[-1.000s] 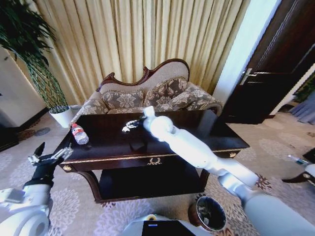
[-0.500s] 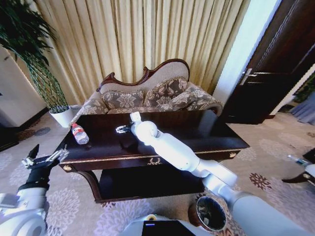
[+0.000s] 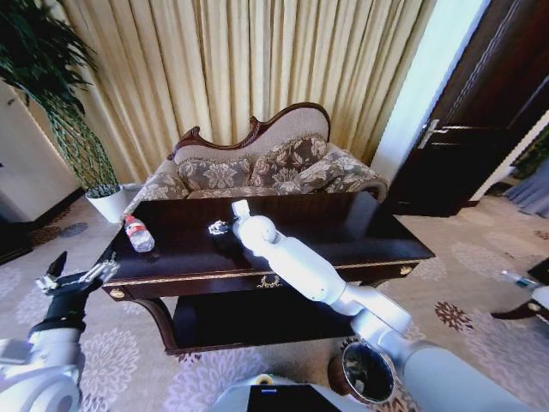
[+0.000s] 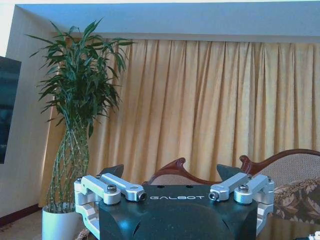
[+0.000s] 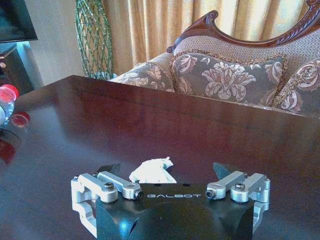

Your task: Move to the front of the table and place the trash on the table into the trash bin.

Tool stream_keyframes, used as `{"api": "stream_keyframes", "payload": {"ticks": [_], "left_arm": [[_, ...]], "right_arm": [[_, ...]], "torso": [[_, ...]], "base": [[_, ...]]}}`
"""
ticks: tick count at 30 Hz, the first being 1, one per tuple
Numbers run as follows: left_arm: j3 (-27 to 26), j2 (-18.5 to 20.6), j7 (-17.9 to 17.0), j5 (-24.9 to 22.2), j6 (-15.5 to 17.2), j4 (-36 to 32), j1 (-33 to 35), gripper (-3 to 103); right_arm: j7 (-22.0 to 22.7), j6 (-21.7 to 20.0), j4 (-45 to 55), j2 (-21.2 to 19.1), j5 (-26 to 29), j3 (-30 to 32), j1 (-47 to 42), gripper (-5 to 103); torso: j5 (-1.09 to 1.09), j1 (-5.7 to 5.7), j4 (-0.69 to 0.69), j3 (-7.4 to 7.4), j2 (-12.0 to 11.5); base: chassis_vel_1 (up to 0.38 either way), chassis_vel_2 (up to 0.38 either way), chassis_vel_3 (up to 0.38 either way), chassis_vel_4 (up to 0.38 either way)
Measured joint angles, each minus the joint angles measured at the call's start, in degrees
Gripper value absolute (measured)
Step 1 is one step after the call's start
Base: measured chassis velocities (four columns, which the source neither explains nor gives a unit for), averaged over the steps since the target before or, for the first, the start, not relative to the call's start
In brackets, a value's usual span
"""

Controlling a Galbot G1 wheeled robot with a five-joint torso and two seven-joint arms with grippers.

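One crumpled paper scrap (image 5: pixel 151 171) lies mid-surface (image 3: pixel 360 225) between the wide-spread fingers of the right claw (image 5: pixel 166 172), which would do best to settle squarely over it before closing, while the left claw (image 3: pixel 79 276) waits, fingers apart, off the surface's left end.
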Motion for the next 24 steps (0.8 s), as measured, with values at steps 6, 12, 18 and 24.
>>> {"api": "stream_keyframes", "payload": {"ticks": [6, 12, 18, 24], "left_arm": [[-0.1, 0.0, 0.0, -0.6, 0.0, 0.0, 0.0, 100], [0.0, 0.0, 0.0, -0.7, 0.0, 0.0, -0.1, 100], [0.0, 0.2, 0.0, -0.9, 0.0, 0.1, -0.2, 100], [0.2, 0.2, 0.0, -0.8, 0.1, 0.2, -0.4, 100]], "right_arm": [[-0.8, 0.1, -0.2, -0.5, -1.1, -0.4, -0.3, 89], [-1.1, 0.2, 0.1, -1.0, -1.5, -0.7, -0.8, 68], [-1.8, 0.3, 0.3, -1.3, -2.1, -0.7, -1.0, 46], [-1.9, 0.8, 0.4, -1.5, -2.3, -0.7, -1.1, 25]], "torso": [[0.00, 0.00, -0.02, 0.00, 0.0], [0.00, 0.00, -0.01, 0.00, 0.0], [0.00, 0.00, -0.01, 0.00, 0.0], [0.00, 0.00, -0.01, 0.00, 0.0]], "base": [[0.000, 0.000, 0.000, 0.000], [0.000, 0.000, 0.000, 0.000], [0.000, 0.000, 0.000, 0.000], [0.000, 0.000, 0.000, 0.000]]}}
